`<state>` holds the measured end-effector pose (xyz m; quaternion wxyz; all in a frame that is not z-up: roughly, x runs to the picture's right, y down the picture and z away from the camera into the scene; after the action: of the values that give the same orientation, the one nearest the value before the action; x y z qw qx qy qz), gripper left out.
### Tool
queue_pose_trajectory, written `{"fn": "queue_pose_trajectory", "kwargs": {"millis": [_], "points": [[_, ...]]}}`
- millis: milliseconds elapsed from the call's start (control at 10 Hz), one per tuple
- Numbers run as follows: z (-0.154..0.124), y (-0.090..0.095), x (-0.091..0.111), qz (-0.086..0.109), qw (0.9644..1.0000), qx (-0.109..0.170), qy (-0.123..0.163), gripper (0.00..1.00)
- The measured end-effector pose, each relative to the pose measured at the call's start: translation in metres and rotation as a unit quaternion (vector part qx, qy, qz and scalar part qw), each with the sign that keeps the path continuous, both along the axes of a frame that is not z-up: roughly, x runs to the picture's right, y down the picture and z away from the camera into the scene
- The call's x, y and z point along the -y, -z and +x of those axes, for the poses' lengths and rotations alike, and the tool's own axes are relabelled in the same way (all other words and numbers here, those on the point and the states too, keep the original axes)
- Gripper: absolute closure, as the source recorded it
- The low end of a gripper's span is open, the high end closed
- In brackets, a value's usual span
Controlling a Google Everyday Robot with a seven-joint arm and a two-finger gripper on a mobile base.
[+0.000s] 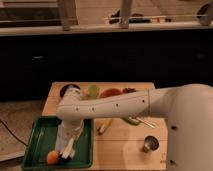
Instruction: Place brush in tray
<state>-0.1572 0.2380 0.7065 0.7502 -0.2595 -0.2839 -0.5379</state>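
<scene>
Jaws and brush are both pale and overlap where the arm reaches down, so we cannot tell whether the jaws are clamped on the brush or standing apart from it.

Starting at the left, the dark green tray sits at the near left corner of the counter. Inside it, toward the near edge, lies a small orange ball. Just to the right of the ball, the gripper hangs low inside the tray, pointing down. The cream brush shows as a pale sliver at its tip, at or very near the tray floor and within the rim.

We judge the step in hand to be the release. To do it well, we want the brush lying on the tray floor before we let go, so that it does not tip or bounce. We want it clear of the ball, which looks ready to roll at a nudge. We also want to lift straight up, so that we neither drag the brush along nor catch the right-hand rim.

Further right, outside the tray, a yellowish-green stick lies on the counter, and beyond it stands a small metal cup. Neither is in our way.
</scene>
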Motion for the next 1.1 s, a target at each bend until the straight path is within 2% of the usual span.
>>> {"fn": "queue_pose_trajectory", "kwargs": {"millis": [100, 200, 300, 400, 500, 1100], "points": [[-0.0022, 0.0003, -0.0007, 0.000, 1.0000, 0.003, 0.001, 0.52], [-0.0019, 0.0001, -0.0010, 0.000, 1.0000, 0.004, 0.001, 0.44], [-0.0007, -0.0006, -0.0013, 0.000, 1.0000, 0.004, 0.001, 0.32], [-0.0014, -0.0006, -0.0018, 0.000, 1.0000, 0.006, 0.002, 0.24], [-0.0031, -0.0003, -0.0024, 0.000, 1.0000, 0.009, 0.002, 0.20], [-0.0042, 0.0025, 0.0045, 0.006, 0.9997, 0.024, -0.004, 0.20]]}}
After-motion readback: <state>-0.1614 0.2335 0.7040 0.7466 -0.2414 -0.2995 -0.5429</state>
